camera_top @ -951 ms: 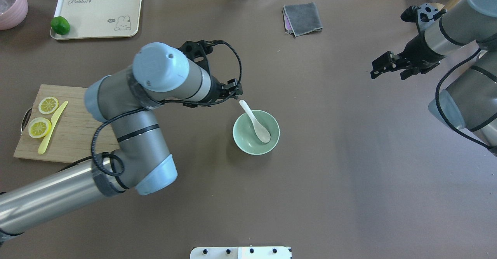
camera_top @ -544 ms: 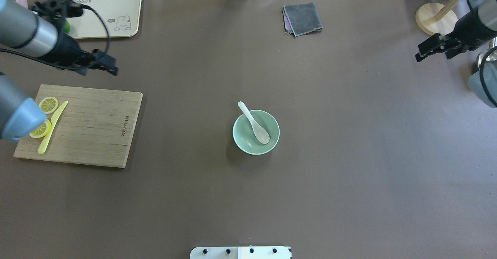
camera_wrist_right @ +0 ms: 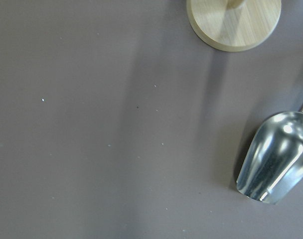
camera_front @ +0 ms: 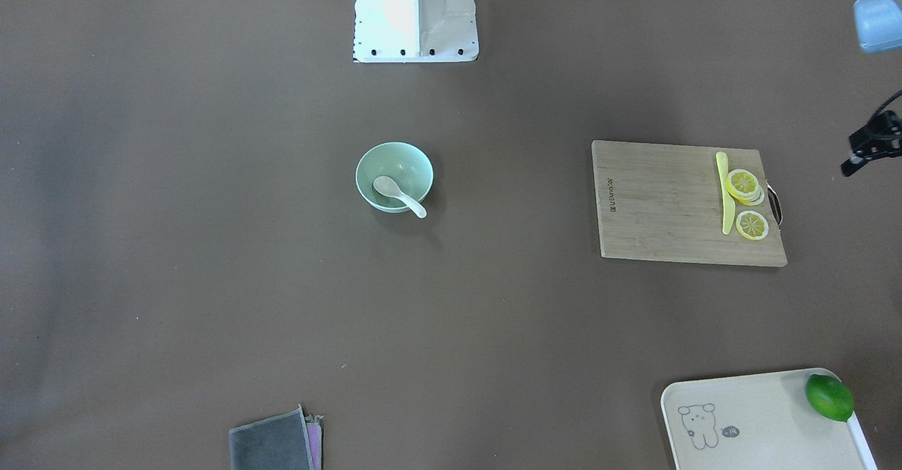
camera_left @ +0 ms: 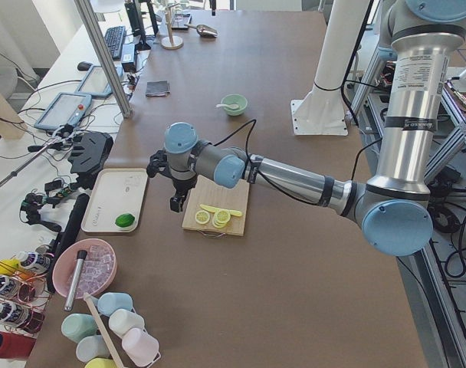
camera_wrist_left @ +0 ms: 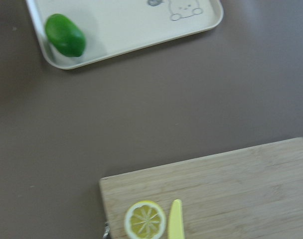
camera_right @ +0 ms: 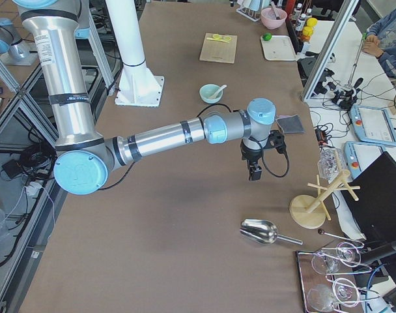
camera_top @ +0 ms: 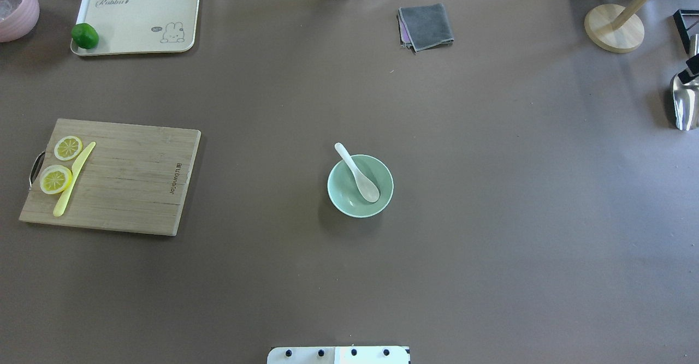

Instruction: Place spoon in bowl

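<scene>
The spoon (camera_top: 357,174) is glossy white and looks ceramic. The bowl (camera_top: 339,195) is smooth pale green with a soft sheen. The table cover (camera_top: 491,233) is matt brown, with faint specks in the right wrist view. The board (camera_top: 131,189) is bare wood with visible grain. The cloth (camera_top: 426,24) is grey, soft fabric. The scoop (camera_wrist_right: 273,159) is polished, mirror-bright metal. The tray (camera_top: 136,23) is matt cream, plastic-looking. The stand base (camera_wrist_right: 234,22) is pale, smooth wood. The lime (camera_wrist_left: 65,35) has a slight shine.

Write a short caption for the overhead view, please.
White spoon rests in the green bowl, its handle sticking out over the rim.
</scene>
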You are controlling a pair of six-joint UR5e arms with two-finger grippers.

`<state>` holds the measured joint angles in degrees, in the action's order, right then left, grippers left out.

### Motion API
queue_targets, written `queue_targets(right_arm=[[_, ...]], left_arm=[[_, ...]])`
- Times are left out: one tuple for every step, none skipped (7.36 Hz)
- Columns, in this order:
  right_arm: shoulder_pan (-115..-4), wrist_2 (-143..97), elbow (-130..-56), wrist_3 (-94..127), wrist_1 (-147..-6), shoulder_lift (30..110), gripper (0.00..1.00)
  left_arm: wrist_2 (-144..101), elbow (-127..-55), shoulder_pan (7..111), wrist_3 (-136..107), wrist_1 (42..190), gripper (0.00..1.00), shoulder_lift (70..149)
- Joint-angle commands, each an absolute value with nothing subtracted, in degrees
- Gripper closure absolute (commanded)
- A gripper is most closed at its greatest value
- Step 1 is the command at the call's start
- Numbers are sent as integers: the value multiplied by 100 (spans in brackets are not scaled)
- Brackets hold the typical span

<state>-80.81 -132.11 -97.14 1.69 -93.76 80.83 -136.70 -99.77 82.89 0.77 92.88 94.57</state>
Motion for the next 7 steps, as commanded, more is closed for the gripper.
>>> queue_targets(right_arm=[[-8349, -13315, -9721, -9, -9369, 8401, 0], [-8350, -13342, -9729, -26, -9352, 8507, 0], [-8341, -13342, -9790, -18, -9352, 8595, 0], [-8350, -13429, -9817, -96, -9352, 8587, 0], [-8376, -13438, -9783, -488, -9369, 8587, 0], [-8376, -13473, -9800, -562, -9404, 8596, 0], [-8376, -13474, -9748, -632, -9387, 8596, 0]], left_arm=[[-13711, -9993, 9173, 1622, 8053, 2, 9405], [-13667, -10054, 9211, 1643, 8077, 2, 9317], [-13684, -10133, 9211, 1609, 8129, 2, 8934], [-13658, -10142, 9211, 1608, 8139, 2, 8904], [-13458, -10160, 9211, 1626, 8269, 2, 8860], [-13413, -10178, 9228, 1635, 8523, 2, 8833], [-13403, -10134, 9220, 1626, 8569, 2, 8746]])
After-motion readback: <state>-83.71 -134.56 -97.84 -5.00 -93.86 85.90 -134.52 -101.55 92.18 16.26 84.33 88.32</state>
